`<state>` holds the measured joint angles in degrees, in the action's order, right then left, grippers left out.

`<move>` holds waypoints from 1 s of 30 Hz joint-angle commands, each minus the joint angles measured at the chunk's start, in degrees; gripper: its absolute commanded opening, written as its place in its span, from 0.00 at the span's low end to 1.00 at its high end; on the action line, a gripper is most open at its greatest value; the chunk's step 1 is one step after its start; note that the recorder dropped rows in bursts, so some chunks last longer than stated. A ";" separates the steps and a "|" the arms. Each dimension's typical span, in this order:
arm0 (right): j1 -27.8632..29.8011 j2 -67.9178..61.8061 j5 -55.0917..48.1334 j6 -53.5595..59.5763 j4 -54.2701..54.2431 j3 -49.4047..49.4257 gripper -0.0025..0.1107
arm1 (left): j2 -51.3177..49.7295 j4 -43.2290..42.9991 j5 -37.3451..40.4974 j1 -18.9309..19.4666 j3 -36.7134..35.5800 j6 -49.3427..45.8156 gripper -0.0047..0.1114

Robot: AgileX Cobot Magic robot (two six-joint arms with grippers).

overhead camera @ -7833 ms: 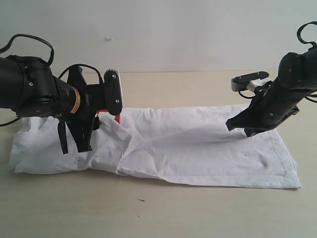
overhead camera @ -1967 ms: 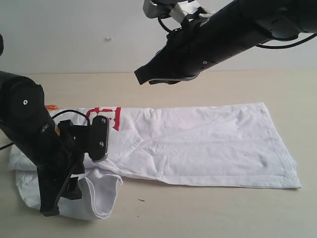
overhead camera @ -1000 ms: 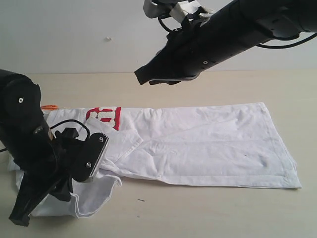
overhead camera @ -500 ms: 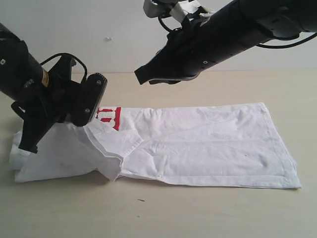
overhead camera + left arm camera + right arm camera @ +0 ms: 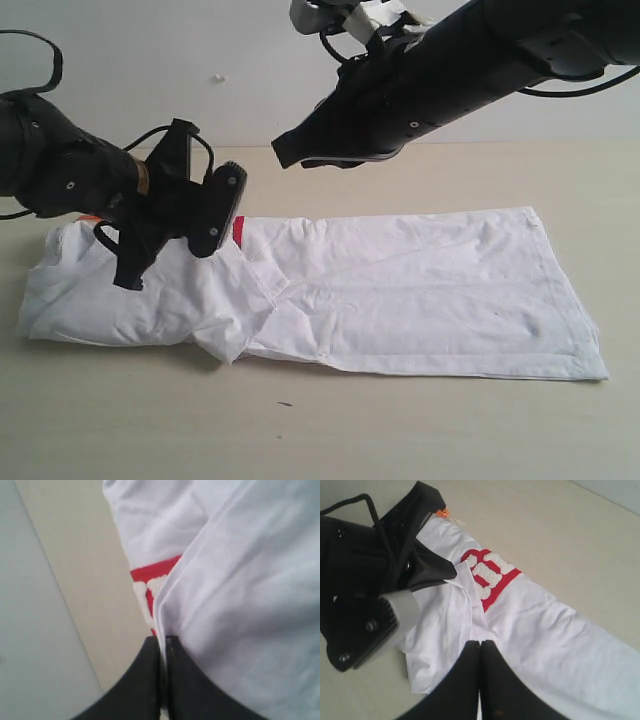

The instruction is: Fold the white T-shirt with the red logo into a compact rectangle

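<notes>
Fold at collar end in hand: left gripper (image 5: 164,641) is pinched shut on the white T-shirt (image 5: 420,290) edge.
Red logo (image 5: 152,571) lies just beyond its fingertips. Right gripper (image 5: 480,647) is closed, empty and held well above the garment. Next move, as judged: lay the held edge flat and release.

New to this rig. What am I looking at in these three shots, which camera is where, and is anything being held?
It is a robot with two black arms, each ending in a two-finger gripper. The wide picture comes from a camera off the arms, looking across a beige table. The other two come from cameras on the wrists, looking along each gripper's fingers. On the table lies a white T-shirt, folded into a long band; part of its red logo shows. The left gripper is shut on a folded edge of the shirt near the logo. The right gripper is shut too, holds nothing and hangs above the shirt.
</notes>
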<state>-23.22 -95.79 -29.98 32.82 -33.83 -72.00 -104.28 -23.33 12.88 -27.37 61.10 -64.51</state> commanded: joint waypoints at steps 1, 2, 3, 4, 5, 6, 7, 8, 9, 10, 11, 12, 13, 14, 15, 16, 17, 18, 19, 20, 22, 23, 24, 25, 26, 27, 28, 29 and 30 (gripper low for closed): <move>0.06 0.47 1.41 0.04 0.40 -0.38 0.02 | -0.02 0.21 -2.81 3.27 0.37 0.53 0.04; 0.06 0.47 1.41 0.04 0.40 -0.38 0.02 | -0.12 0.21 -2.85 3.52 0.37 0.53 0.04; 0.06 0.47 1.41 0.04 0.40 -0.38 0.02 | -0.36 0.21 -2.96 3.66 0.37 0.53 0.04; 0.06 0.47 1.41 0.04 0.40 -0.38 0.02 | -0.48 0.21 -3.33 3.79 0.37 0.53 0.04; 0.06 0.47 1.41 0.04 0.40 -0.38 0.02 | -0.80 0.33 -4.00 3.91 0.37 0.53 0.04; 0.06 0.47 1.41 0.04 0.40 -0.38 0.02 | -1.25 0.82 -5.13 3.91 0.37 0.53 0.04; 0.06 0.47 1.24 0.04 0.40 -0.38 0.02 | -1.65 1.92 -5.95 3.91 0.37 0.66 0.05; 0.06 0.47 1.04 0.04 0.40 -0.38 0.02 | -2.06 2.93 -7.08 3.91 0.37 0.66 0.07; 0.06 0.47 0.79 0.04 0.40 -0.38 0.02 | -2.41 4.72 -8.34 3.91 0.37 0.66 0.11; 0.06 0.47 0.42 0.04 0.40 -0.38 0.02 | -2.73 6.40 -9.52 3.91 0.37 0.66 0.16; 0.06 0.47 0.42 0.04 0.40 -0.38 0.02 | -3.00 8.36 -11.05 3.91 0.37 0.66 0.23; 0.06 0.47 0.31 0.04 0.40 -0.38 0.02 | -3.23 9.64 -12.24 3.91 0.37 0.66 0.31; 0.06 0.47 0.31 0.04 0.40 -0.38 0.02 | -3.28 10.21 -12.88 3.91 0.37 0.66 0.37; 0.06 0.47 0.42 0.04 0.40 -0.38 0.02 | -3.36 10.60 -14.46 3.91 0.37 0.66 0.45; 0.06 0.47 0.52 0.04 0.40 -0.38 0.02 | -3.36 10.60 -16.13 3.91 0.37 0.77 0.51; 0.06 0.47 0.65 0.04 0.40 -0.38 0.02 | -3.36 10.82 -17.23 3.91 0.37 0.78 0.53; 0.06 0.47 0.75 0.04 0.40 -0.38 0.02 | -3.25 11.10 -18.67 3.91 0.37 1.10 0.54; 0.06 0.34 0.76 0.04 0.40 -0.38 0.02 | -3.14 11.22 -19.87 3.91 0.37 2.08 0.53; 0.06 0.36 0.87 0.04 0.40 -0.38 0.02 | -2.89 11.22 -21.25 3.91 0.37 2.96 0.52; 0.06 0.07 0.86 0.04 0.40 -0.38 0.02 | -2.73 11.22 -22.44 3.91 0.37 4.47 0.52; 0.06 -0.36 0.86 0.04 0.40 -0.38 0.02 | -2.07 11.22 -24.09 3.91 0.37 8.13 0.51; 0.06 -0.67 0.86 0.04 0.40 -0.38 0.02 | -1.77 11.22 -24.23 3.91 0.37 9.78 0.51; 0.06 -0.94 0.75 0.04 0.40 -0.38 0.02 | -1.68 11.22 -24.00 3.91 0.37 10.41 0.51; 0.06 -1.25 0.75 0.04 0.40 -0.38 0.02 | -1.68 11.22 -23.06 3.91 0.37 10.98 0.51; 0.06 -1.64 0.64 0.04 0.40 -0.38 0.02 | -1.68 11.22 -20.65 3.91 0.37 11.11 0.51; 0.06 -1.88 0.64 0.04 0.40 -0.38 0.02 | -1.79 11.22 -17.73 3.91 0.37 11.11 0.51; 0.06 -2.04 0.64 0.04 0.40 -0.38 0.02 | -1.93 11.22 -14.52 3.91 0.37 11.47 0.51; 0.06 -2.13 0.64 0.04 0.40 -0.38 0.02 | -1.93 11.44 -11.64 3.91 0.37 12.45 0.51; 0.06 -2.13 0.64 0.04 0.40 -0.38 0.02 | -2.09 11.69 -8.90 3.91 0.37 13.87 0.51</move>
<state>-23.22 -97.76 -29.58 32.82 -33.83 -72.00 -106.43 -13.02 -3.32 -23.58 61.22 -53.83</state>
